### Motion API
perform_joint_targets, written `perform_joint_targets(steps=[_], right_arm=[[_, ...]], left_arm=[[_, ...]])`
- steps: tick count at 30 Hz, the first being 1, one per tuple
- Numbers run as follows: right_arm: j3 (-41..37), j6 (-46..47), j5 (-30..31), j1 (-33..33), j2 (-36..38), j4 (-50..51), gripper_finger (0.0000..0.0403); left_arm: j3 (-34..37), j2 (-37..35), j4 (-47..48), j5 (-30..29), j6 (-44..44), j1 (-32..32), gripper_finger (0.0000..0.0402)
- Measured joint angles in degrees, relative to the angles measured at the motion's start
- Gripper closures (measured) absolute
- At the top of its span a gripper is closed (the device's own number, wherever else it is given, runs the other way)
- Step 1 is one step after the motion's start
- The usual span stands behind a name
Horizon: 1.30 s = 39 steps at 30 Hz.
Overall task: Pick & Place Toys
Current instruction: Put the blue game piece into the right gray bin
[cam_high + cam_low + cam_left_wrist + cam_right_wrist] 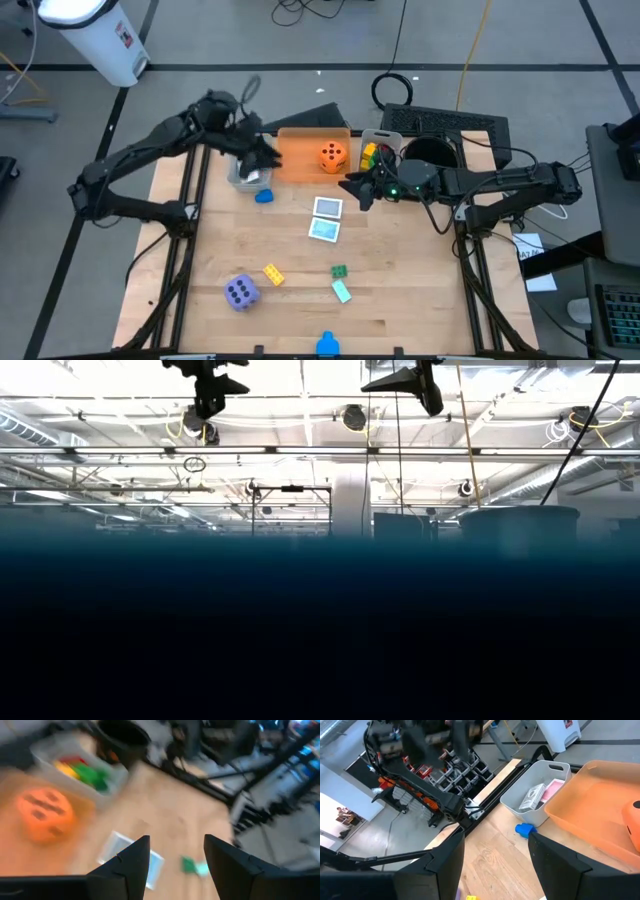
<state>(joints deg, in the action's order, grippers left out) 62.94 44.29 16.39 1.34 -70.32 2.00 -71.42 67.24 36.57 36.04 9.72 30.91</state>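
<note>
Toys remain scattered: your left pincer [262, 156], part-open and empty above the grey bin [248, 178], should descend squarely over the blue brick [264, 196].

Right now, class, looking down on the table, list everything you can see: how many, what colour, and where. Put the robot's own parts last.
Orange bin: one, orange, far middle of the table.
Orange die: one, orange with dark pips, inside the orange bin.
Grey bin: one, grey, left of the orange bin, cards inside.
Small bin: one, pale, right of the orange bin, bricks inside.
Black bowl: one, far right.
Purple die: one, near left.
Picture cards: two, table centre.
Loose bricks: blue, yellow, green, pale green, blue; scattered.
Left gripper: over the grey bin, jaws apart.
Right gripper: beside the small bin, jaws apart.
</note>
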Motion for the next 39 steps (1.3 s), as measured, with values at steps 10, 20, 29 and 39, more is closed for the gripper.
perform_joint_targets(steps=[10,20,29,39], right_arm=[[-0.01,-1.23,-0.12,5.66,-0.72,0.33,0.0193],[0.0,-1.51,-0.07,10.33,-5.25,-0.42,0.0193],[0.0,1.77,-1.63,11.17,-8.17,-1.01,0.0193],[0.0,1.97,-1.65,11.15,-8.2,-0.89,0.0193]], left_arm=[[5.14,-0.2,9.12,-9.05,9.16,-19.03,0.0237],[11.4,-0.17,11.79,-36.71,34.29,-32.96,0.0257],[20.4,-0.17,16.17,-45.13,61.43,-30.58,0.0281],[26.41,-0.17,15.5,-49.65,61.16,-26.74,0.0304]])
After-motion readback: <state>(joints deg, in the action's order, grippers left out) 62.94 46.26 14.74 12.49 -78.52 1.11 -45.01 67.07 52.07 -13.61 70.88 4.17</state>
